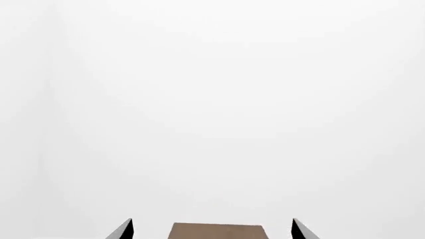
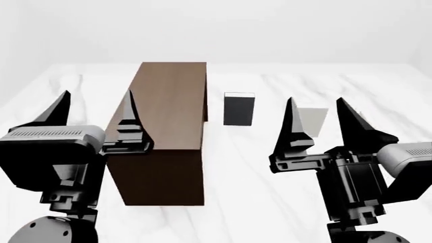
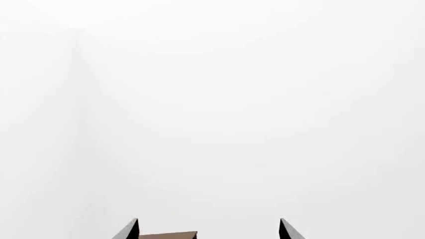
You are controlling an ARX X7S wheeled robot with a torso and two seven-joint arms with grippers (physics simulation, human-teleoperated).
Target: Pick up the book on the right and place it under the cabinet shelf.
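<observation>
White marble table [image 2: 270, 202] fills my view under pale walls. Largest on it is the cabinet [image 2: 169, 131], just beyond my left gripper [image 2: 94, 109]. A black book [image 2: 239, 109] sits between the grippers, farther out. The book [image 2: 314, 120] I want peeks between the fingers of my right gripper [image 2: 316, 119], well beyond them. Both grippers are raised, fingers pointing up and spread, holding nothing. I judge the reach is not yet begun; next I must tip the right arm forward and down to the book.

Pale grey book [image 2: 314, 120] stood on the marble surface, partly hidden, well right of tall dark brown cabinet [image 2: 169, 126].
</observation>
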